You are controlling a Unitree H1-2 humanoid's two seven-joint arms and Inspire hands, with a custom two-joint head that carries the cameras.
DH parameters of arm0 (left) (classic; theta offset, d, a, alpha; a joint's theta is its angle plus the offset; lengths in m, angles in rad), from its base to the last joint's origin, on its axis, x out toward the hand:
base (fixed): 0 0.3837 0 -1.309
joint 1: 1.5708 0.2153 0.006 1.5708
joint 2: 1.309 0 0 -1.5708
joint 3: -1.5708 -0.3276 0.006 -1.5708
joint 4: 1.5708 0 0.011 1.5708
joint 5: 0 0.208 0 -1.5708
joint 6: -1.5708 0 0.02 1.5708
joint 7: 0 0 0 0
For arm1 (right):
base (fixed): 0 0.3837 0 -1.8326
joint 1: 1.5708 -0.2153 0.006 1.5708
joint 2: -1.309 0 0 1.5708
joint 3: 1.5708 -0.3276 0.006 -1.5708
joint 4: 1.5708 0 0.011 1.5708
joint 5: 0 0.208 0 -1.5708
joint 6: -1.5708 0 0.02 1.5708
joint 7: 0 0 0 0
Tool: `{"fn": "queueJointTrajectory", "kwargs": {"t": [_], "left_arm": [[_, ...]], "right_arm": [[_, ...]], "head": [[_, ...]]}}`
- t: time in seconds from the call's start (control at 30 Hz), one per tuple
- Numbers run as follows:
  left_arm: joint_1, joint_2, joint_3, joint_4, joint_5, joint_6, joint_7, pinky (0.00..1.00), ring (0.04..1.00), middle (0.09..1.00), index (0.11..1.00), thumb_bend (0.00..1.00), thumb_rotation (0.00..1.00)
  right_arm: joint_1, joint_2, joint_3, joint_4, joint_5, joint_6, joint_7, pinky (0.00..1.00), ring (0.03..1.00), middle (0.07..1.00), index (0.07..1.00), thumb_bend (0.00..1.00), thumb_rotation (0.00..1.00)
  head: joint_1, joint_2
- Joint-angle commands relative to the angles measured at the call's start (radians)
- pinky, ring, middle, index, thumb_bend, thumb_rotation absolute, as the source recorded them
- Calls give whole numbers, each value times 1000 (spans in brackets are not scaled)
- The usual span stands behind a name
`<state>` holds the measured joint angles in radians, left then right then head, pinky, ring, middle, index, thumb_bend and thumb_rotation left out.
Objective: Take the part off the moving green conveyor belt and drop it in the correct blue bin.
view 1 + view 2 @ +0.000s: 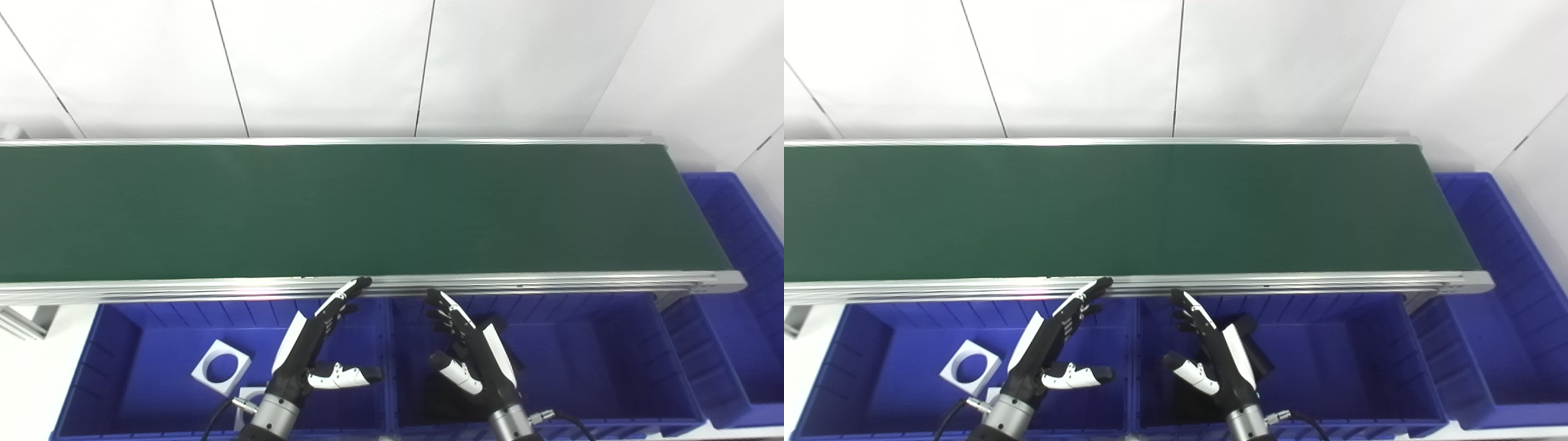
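The green conveyor belt [343, 208] runs across the view and carries no part that I can see. My left hand [312, 349] is open and empty above the left blue bin [110, 343], its fingertips near the belt's front rail. My right hand [471, 355] is open and empty above the middle blue bin [588, 355]. A white square part with a round hole [222, 366] lies in the left bin, with a second white part [248, 398] partly hidden by my left wrist. A dark part [499, 327] lies in the middle bin behind my right hand.
A third blue bin [741, 257] stands past the belt's right end. The belt's aluminium front rail [551, 282] overhangs the bins' back edges. White wall panels stand behind the belt.
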<state>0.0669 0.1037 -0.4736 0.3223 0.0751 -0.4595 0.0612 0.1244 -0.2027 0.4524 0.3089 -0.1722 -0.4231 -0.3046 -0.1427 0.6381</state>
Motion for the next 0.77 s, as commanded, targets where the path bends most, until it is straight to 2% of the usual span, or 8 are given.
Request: {"fn": "queueJointTrajectory", "kwargs": {"t": [0.0, 0.27, 0.43, 0.47, 0.6, 0.67, 0.73], "left_arm": [[-4, -17, 16, -11, -20, -10, -28, 872, 913, 934, 872, 893, 542], [13, -47, 69, -1, -52, -10, -101, 910, 945, 954, 878, 893, 570], [19, -57, 91, 4, -27, -10, -99, 905, 942, 947, 873, 866, 687], [20, -58, 93, 4, -23, -10, -97, 899, 937, 940, 873, 868, 746], [20, -59, 87, 15, 2, -10, -63, 876, 917, 921, 879, 842, 831], [14, -45, 62, 24, 43, -10, -3, 865, 909, 916, 886, 812, 851], [5, -30, 28, 34, 80, -10, 65, 864, 907, 914, 879, 790, 896]], "right_arm": [[-1, -8, 7, -30, -10, -47, -30, 777, 857, 888, 904, 898, 927], [-10, -24, 48, -23, -28, -47, -70, 817, 891, 913, 907, 907, 931], [-17, -26, 67, -18, -34, -47, -91, 842, 905, 921, 911, 885, 911], [-17, -26, 70, -19, -36, -47, -96, 848, 905, 921, 911, 878, 907], [-16, -28, 75, -23, -25, -47, -92, 859, 909, 929, 916, 872, 896], [-13, -25, 73, -26, -12, -47, -86, 851, 902, 930, 915, 871, 903], [-9, -16, 65, -30, 7, -47, -74, 829, 888, 927, 910, 881, 957]], "head": [[5, 1], [13, -1], [9, -4], [8, -3], [13, 4], [18, 4], [30, 3]]}}
